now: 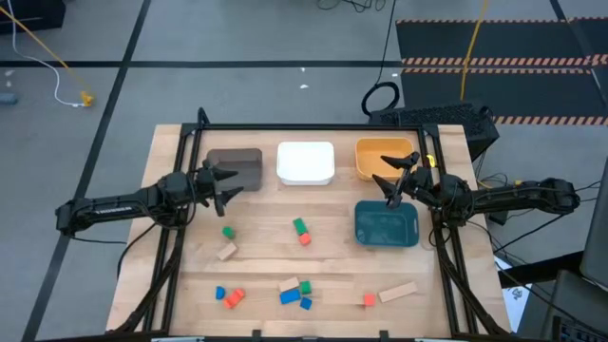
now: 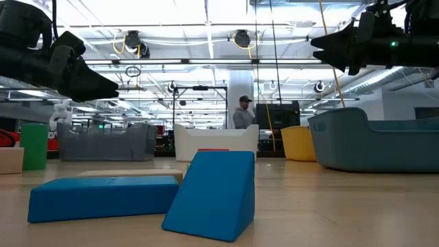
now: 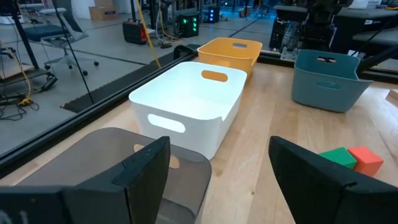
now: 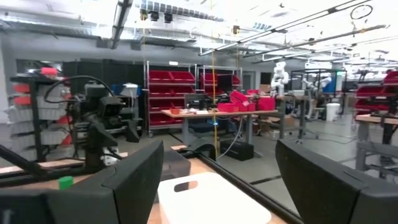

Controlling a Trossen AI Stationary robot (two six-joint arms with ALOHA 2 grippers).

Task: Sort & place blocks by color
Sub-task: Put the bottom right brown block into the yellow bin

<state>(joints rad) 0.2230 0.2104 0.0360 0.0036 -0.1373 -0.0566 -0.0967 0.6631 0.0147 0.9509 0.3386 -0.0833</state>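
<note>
Small blocks lie flat and scattered on the wooden table: a green one, a wood one, a green and red pair, and blue, orange, green, red and wood bar pieces by the near edge. Two blue blocks fill the low view's foreground. My left gripper hovers open beside the brown bin; its wrist view shows the gripper with the green and red pair off to one side. My right gripper hovers open between the orange bin and the teal bin.
Brown, white and orange bins stand in a row along the far edge, and the teal bin sits nearer on the right. A black frame rail borders the table. Bare wood lies between the bins and the blocks. A person stands far behind.
</note>
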